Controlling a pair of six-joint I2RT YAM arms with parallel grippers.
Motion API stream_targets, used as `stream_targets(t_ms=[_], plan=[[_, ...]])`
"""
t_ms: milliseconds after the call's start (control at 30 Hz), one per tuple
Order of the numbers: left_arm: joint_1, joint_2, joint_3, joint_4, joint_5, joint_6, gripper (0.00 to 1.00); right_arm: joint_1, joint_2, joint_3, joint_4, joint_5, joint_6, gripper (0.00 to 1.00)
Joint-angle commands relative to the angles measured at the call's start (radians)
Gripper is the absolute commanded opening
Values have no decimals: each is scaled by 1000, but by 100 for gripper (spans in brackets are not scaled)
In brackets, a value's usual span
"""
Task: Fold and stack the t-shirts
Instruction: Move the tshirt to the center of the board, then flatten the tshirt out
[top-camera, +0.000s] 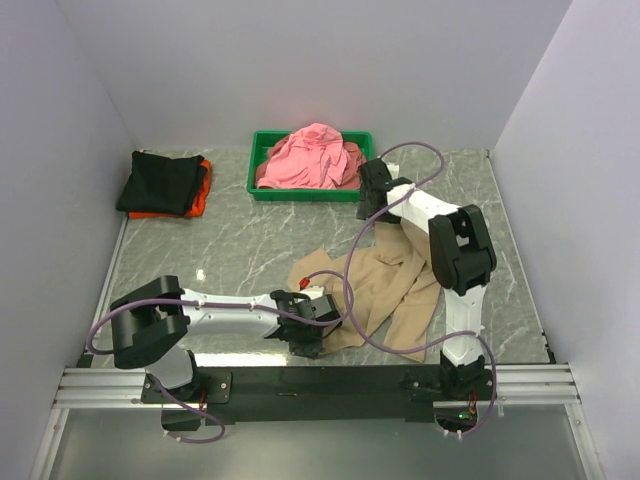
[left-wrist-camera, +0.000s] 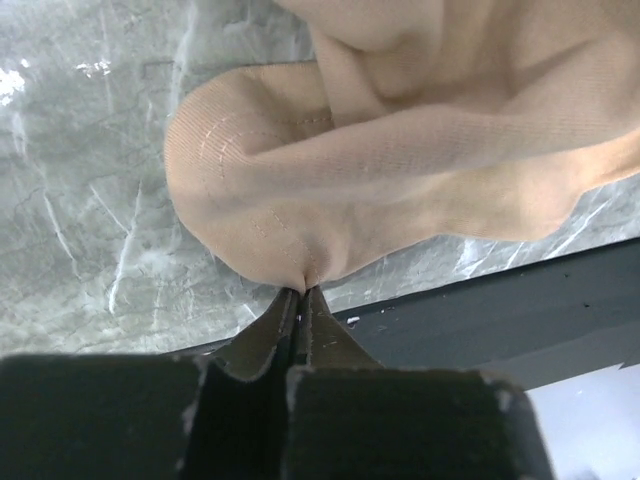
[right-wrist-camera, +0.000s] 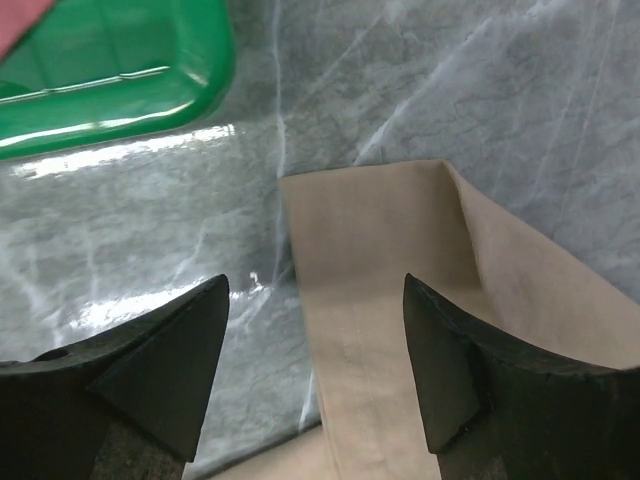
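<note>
Tan t-shirt, pink t-shirts — green tray, grey marbled table

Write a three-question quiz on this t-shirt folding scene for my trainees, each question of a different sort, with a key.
1. True or false: the left gripper is shut on the tan t-shirt.
2. Fill in: the black t-shirt lies on the ___.
3. The right gripper is: A open; B shut on cloth; C out of view.
Key: 1 true; 2 orange t-shirt; 3 A.

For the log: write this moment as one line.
left claw shut on crumpled tan cloth t-shirt | right claw open over it
</note>
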Motion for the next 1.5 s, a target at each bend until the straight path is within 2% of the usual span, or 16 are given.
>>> stream_targets(t_ms=[0, 100, 200, 233, 333, 567, 600, 733, 900, 1067, 1200, 1233, 1367, 1433, 1467], plan=[[-4, 52, -24, -109, -121, -23, 0, 1, 32, 58, 0, 43, -6, 76], [-4, 35, -17, -132, -161, -36, 1, -5, 72, 93, 6, 40, -9, 70], [-3, 8, -6, -172, -221, -56, 1, -10, 111, 125, -14, 75, -2, 59], [-3, -3, -3, -175, -233, -58, 0, -12, 115, 127, -18, 77, 0, 46], [-3, -49, -6, -157, -243, -24, 1, -21, 108, 112, -6, 71, -2, 24], [6, -118, 40, -241, -334, 4, 1, -53, 63, 46, -9, 44, 4, 8], [8, -127, 39, -241, -338, 4, 1, -52, 56, 40, -2, 43, 3, 0], [14, -169, 25, -241, -347, -10, 1, -55, 13, -8, 29, 34, -8, 0], [16, -234, 55, -318, -437, -52, 1, -56, -183, -123, 154, 66, -28, 0], [19, -374, 130, -391, -522, -44, 1, -56, -542, -316, 305, 143, -37, 0], [20, -492, 248, -471, -689, -30, 1, -58, -814, -437, 411, 176, -37, 0], [20, -545, 284, -441, -724, -3, 1, -58, -896, -451, 420, 172, -48, 0], [23, -676, 249, -255, -706, 164, 1, -61, -941, -373, 257, 146, -37, 0], [22, -705, 259, -287, -738, 131, 0, -59, -1016, -407, 273, 138, -23, 0], [23, -707, 278, -375, -799, 104, 1, -61, -1049, -446, 319, 149, -29, 0]])
